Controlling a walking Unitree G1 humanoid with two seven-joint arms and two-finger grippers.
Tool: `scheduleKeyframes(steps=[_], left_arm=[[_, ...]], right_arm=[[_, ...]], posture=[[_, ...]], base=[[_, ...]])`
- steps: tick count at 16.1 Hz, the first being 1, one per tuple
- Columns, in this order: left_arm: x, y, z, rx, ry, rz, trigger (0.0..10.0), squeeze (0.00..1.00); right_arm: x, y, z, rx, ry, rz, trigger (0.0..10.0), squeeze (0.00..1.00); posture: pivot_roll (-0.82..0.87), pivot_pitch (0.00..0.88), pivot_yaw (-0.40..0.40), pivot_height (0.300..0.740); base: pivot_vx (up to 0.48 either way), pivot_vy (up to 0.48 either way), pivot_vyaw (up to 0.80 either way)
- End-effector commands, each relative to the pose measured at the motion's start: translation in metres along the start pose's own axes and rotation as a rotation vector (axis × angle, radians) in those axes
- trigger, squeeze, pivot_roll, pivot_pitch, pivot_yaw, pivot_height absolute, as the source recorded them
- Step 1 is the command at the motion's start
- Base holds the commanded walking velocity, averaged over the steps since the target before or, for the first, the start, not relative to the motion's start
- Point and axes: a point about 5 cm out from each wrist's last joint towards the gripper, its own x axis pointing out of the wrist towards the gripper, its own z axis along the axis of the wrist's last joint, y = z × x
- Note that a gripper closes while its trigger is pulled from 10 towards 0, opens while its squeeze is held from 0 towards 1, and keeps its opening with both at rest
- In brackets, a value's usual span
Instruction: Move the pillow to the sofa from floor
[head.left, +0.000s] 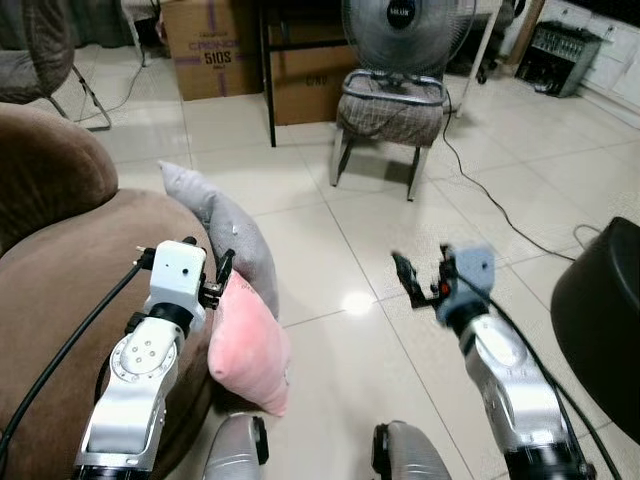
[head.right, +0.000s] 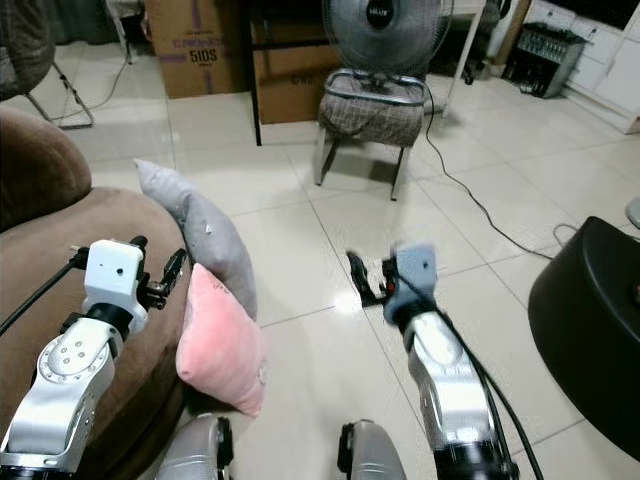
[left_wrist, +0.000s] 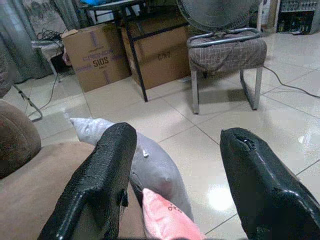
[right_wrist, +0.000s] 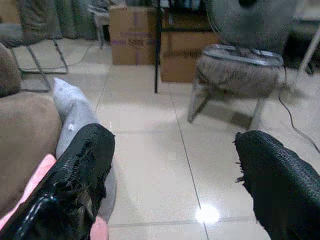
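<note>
Two cushions lean against the front of the brown velvety sofa (head.left: 60, 270) at the left of the scene: a soft pink square pillow (head.left: 248, 345) standing on the pale tiled floor (head.left: 340, 240), and a grey fabric pillow (head.left: 225, 232) just behind it on the far side, touching it. The pink one rests on its lower edge, tilted against the sofa's side, so it is not yet on the seat.

The left pincer (head.left: 222, 272) hovers just above the pink pillow's top edge with its two black fingers (left_wrist: 100, 180) spread apart and nothing between them. The right pincer (head.left: 418, 278) hangs over bare tiles to the right, well apart from both pillows, its fingers (right_wrist: 80, 170) also wide apart and empty.

Judging by its plump, rounded look, the pink pillow should be light and squashy, with no stiffness to speak of; it will likely sag and fold once lifted. A pinch on the upper corner or top seam, where the fabric bunches, seems the surest hold, since the smooth cover may slide out of a shallow grip. The grey pillow leaning on it could topple as the pink one comes away.

Farther off stand a grey padded stool with metal legs (head.left: 390, 112), a floor fan (head.left: 405, 30) and brown cardboard boxes (head.left: 205, 45).
</note>
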Motion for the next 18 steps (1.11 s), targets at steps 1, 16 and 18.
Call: scheduleKeyframes(steps=[1, 16, 18], left_arm=[[-0.002, 0.004, 0.000, 0.013, -0.003, 0.018, 10.0, 0.00], [0.002, -0.002, 0.001, 0.003, -0.006, -0.024, 10.0, 0.00], [0.001, -0.001, -0.002, 0.010, 0.007, -0.012, 10.0, 0.00]], right_arm=[[0.003, 0.002, 0.001, -0.034, 0.001, 0.023, 10.0, 0.00], [-0.006, -0.015, -0.023, 0.011, 0.003, -0.028, 10.0, 0.00], [-0.004, -0.012, -0.021, 0.008, -0.001, -0.006, 10.0, 0.00]], posture=[[0.03, 0.000, -0.011, 0.650], [0.03, 0.000, 0.008, 0.650], [0.03, 0.000, 0.008, 0.650]], base=[[0.300, 0.000, 0.00], [0.346, 0.000, 0.03], [0.142, 0.000, 0.00]])
